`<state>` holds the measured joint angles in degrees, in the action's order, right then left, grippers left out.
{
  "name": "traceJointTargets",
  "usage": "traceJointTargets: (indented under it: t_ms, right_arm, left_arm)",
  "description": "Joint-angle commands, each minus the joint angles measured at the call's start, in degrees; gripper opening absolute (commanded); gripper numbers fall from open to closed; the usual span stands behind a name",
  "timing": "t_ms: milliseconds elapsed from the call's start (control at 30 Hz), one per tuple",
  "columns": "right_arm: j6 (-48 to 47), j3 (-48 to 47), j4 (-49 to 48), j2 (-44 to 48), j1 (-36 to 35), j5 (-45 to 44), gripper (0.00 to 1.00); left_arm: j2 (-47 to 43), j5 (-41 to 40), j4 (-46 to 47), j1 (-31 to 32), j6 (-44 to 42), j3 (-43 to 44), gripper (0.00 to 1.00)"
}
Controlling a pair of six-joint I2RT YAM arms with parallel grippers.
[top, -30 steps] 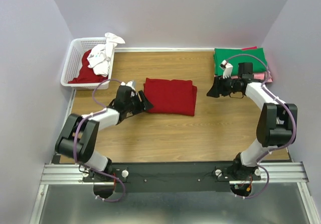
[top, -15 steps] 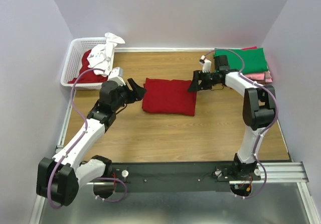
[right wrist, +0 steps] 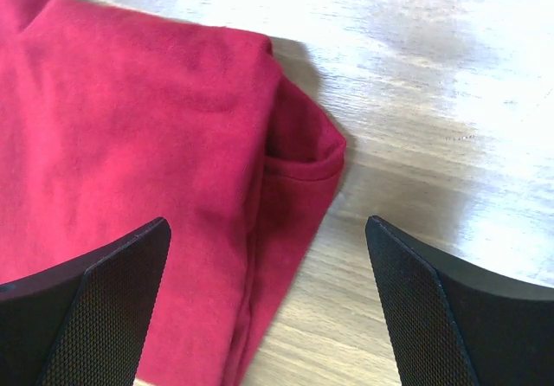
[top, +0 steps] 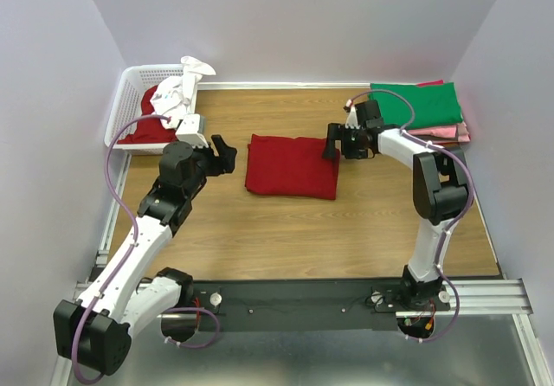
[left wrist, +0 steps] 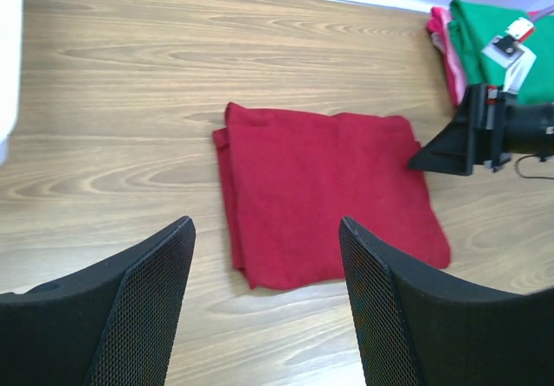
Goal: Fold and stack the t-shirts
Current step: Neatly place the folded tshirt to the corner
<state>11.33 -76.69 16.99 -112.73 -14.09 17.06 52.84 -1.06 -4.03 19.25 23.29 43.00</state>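
Note:
A folded dark red t-shirt (top: 292, 166) lies flat mid-table; it also shows in the left wrist view (left wrist: 325, 191) and close up in the right wrist view (right wrist: 147, 187). My left gripper (top: 227, 155) is open and empty, raised just left of the shirt. My right gripper (top: 332, 143) is open and empty, low over the shirt's far right corner, its fingers (right wrist: 91, 308) straddling the folded edge. A folded green t-shirt (top: 417, 105) lies on a pink and red stack (top: 450, 131) at the far right. A white shirt (top: 177, 96) and a red one (top: 147, 126) sit in the basket.
A white lattice basket (top: 123, 109) stands at the far left corner. Purple walls close in the table on the left, back and right. The wooden table (top: 294, 230) runs bare in front of the red shirt.
My left arm has extended and lifted, its gripper drawing slightly left of the shirt. My right gripper has swung left from the green stack to the red shirt's far right corner.

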Motion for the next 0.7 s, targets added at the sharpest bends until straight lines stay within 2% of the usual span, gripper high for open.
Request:
traceJointTargets:
  t_ms: [0, 133, 367, 467, 667]
  right_arm:
    - [5.01, 0.66, -2.76, -1.87, -1.55, -4.04, 1.00]
    - [5.45, -0.57, -2.67, -2.94, -5.68, -8.18, 1.00]
    - [7.03, -1.89, -2.58, -5.91, -8.85, -8.89, 1.00]
    - [7.47, -3.46, -2.49, -7.76, -8.85, -7.74, 1.00]
    - [4.94, -6.72, -1.88, -11.63, -8.85, 2.53, 1.00]
  left_arm:
    - [-2.30, -3.07, -1.50, 0.09, -4.74, -0.64, 0.75]
    - [-3.70, -4.39, -2.29, 0.09, -5.89, -1.69, 0.75]
    - [-6.87, -6.06, -3.70, 0.00, -6.85, -3.19, 0.75]
    - [-7.57, -6.32, -3.61, 0.00, -6.94, -3.36, 0.75]
    - [-7.14, -5.88, -3.18, 0.09, -7.38, -3.72, 0.75]
